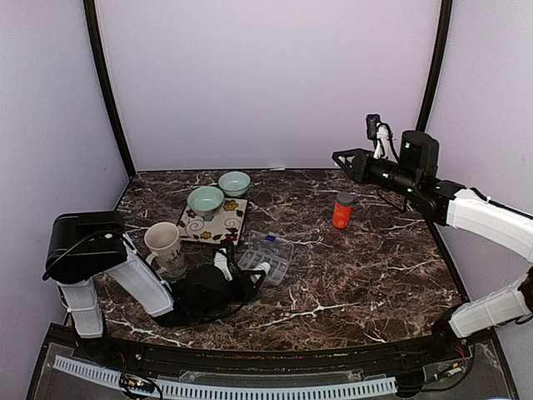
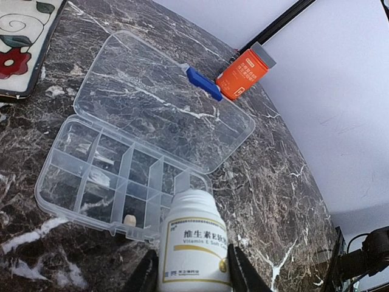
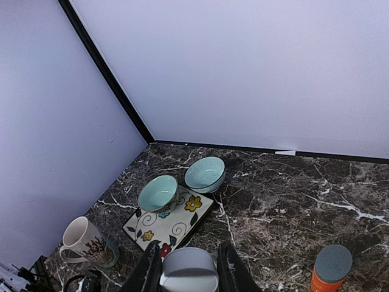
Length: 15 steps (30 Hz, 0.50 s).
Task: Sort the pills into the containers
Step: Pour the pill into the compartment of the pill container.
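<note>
The clear organiser box [image 2: 115, 176] lies open on the marble, its lid [image 2: 164, 103] folded back; it also shows in the top view [image 1: 268, 254]. One small tan pill [image 2: 128, 219] lies in a near cell. My left gripper [image 2: 193, 274] is shut on a white vitamin bottle [image 2: 193, 240], whose open mouth points at the box's near corner. In the top view this gripper [image 1: 247, 279] sits low beside the box. My right gripper [image 3: 189, 267] is shut on a round grey-white cap [image 3: 189, 272] and hangs high at the back right [image 1: 346, 158]. An orange pill bottle [image 1: 342, 211] stands below it.
A cream mug [image 1: 164, 247] stands left of the box. Two pale green bowls [image 1: 205, 201] [image 1: 234, 182] sit on and by a flowered tile [image 1: 215, 223]. The orange bottle also shows in the wrist views [image 2: 243, 74] [image 3: 331, 271]. Walls close in the back and sides.
</note>
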### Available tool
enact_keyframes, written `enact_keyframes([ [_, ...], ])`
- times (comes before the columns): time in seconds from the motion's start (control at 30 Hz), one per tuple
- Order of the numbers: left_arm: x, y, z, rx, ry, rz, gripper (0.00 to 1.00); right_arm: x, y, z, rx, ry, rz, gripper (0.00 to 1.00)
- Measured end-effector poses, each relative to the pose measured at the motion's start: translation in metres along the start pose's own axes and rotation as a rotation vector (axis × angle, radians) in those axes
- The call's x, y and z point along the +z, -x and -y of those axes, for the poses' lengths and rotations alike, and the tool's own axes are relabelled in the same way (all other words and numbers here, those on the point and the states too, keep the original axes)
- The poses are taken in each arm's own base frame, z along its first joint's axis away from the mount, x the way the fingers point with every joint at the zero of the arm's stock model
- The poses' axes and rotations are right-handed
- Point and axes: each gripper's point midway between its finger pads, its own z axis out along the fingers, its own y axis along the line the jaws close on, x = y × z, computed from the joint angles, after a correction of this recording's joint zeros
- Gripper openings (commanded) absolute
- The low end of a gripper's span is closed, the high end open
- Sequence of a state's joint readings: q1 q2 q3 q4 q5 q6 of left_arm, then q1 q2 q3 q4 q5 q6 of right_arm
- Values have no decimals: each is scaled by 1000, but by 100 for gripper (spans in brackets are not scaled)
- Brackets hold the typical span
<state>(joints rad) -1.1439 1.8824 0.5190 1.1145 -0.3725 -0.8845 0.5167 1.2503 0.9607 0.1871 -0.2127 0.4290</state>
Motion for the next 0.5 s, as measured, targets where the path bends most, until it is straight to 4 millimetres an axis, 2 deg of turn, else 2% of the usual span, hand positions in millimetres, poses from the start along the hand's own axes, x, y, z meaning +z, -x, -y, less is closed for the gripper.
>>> enact_keyframes([
  [0.5,-8,5,15,-29,-92,25,0,0,0,0,5,1,-1,0],
])
